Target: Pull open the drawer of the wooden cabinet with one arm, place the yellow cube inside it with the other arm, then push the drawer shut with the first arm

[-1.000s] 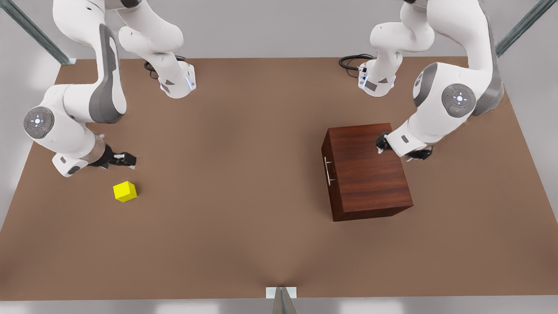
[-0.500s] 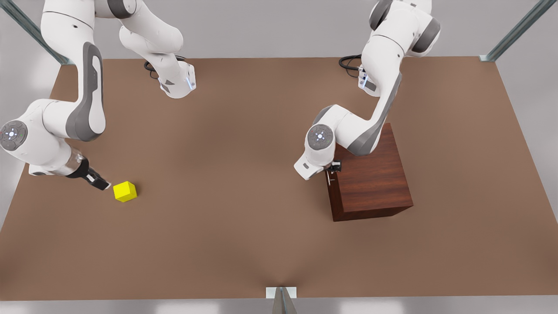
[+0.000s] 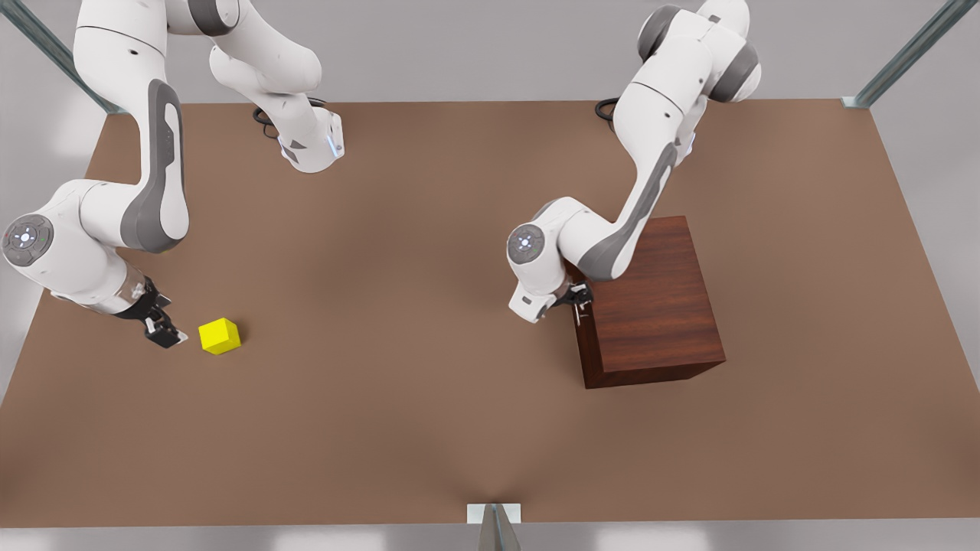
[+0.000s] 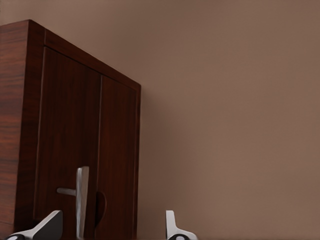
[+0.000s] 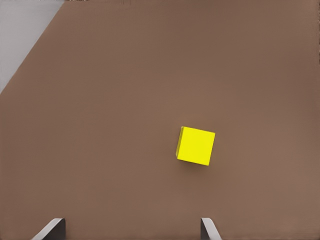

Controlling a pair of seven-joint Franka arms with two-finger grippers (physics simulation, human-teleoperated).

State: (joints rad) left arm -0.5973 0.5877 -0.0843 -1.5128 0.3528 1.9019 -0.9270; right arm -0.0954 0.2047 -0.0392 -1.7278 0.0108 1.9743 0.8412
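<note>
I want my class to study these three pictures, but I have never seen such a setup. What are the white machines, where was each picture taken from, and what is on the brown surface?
These are simulator renders of two white robot arms on a brown table. The front view looks down on the whole scene. The other two pictures come from cameras on the arms' wrists. The left gripper, on the front view's right, is open at the silver handle of the closed drawer in the wooden cabinet. The right gripper, on the front view's left, is open beside the yellow cube, not touching it. Nothing is held.
</note>
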